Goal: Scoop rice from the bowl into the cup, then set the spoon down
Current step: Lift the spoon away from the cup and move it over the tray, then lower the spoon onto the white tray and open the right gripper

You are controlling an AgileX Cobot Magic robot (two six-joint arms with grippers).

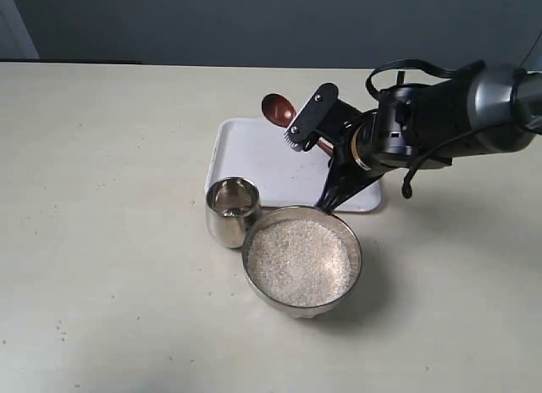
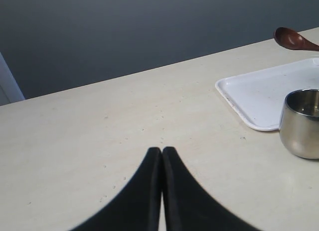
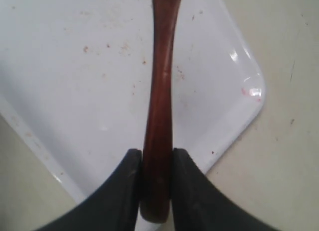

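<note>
The bowl (image 1: 301,259) stands in front of the tray, filled with the rice (image 1: 301,262). The cup (image 1: 233,210) stands upright against the bowl's left side and also shows in the left wrist view (image 2: 301,124). My right gripper (image 3: 157,155) is shut on the handle end of the spoon (image 3: 160,86), which it holds above the tray. The spoon's scoop (image 1: 277,110) points toward the tray's far edge and shows no rice. My left gripper (image 2: 162,151) is shut on nothing, high over bare table left of the tray, outside the exterior view.
A white rectangular tray (image 1: 246,156) lies behind the cup and bowl, with small reddish specks on it (image 3: 75,66). The cream table (image 1: 102,240) stretches wide to the left and front. A dark wall runs behind the table.
</note>
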